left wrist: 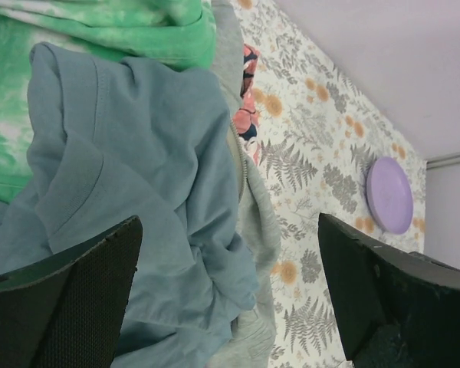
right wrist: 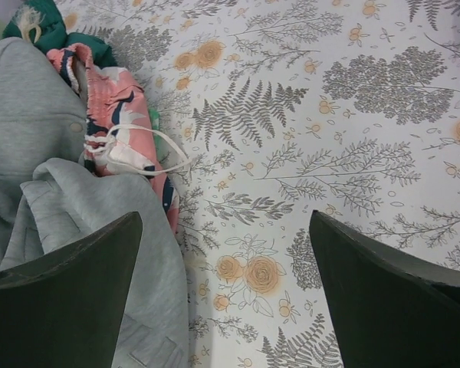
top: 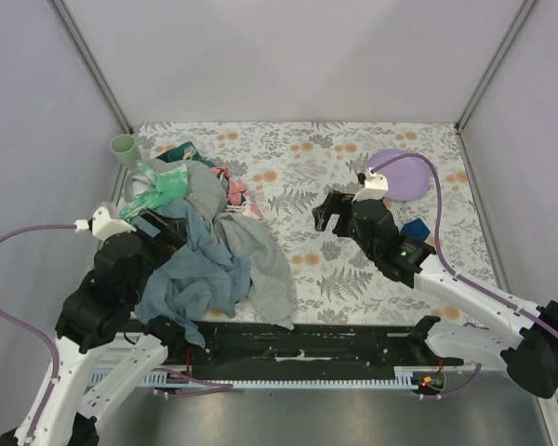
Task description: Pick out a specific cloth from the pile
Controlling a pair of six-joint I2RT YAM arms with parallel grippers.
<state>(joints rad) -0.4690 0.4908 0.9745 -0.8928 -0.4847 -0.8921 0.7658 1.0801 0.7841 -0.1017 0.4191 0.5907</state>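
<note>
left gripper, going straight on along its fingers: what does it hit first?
Most likely the blue-grey cloth on top of the pile; the open left gripper points right at it. Depth is unclear.

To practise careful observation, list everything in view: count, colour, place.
pile: one, mixed, table's left
blue-grey cloth: one, blue-grey, pile's front
light grey cloth: count unclear, grey, pile's right
tie-dye cloth: one, mint green, pile's left
patterned piece: one, pink, pile's far edge
teal cloth: one, teal, pile's far end
cup: one, pale green, far left
disc: one, purple, far right
small object: one, blue, beside right arm
table cover: one, floral, underneath
left fingers: two, black, open over pile
right fingers: two, black, open over cover
</note>
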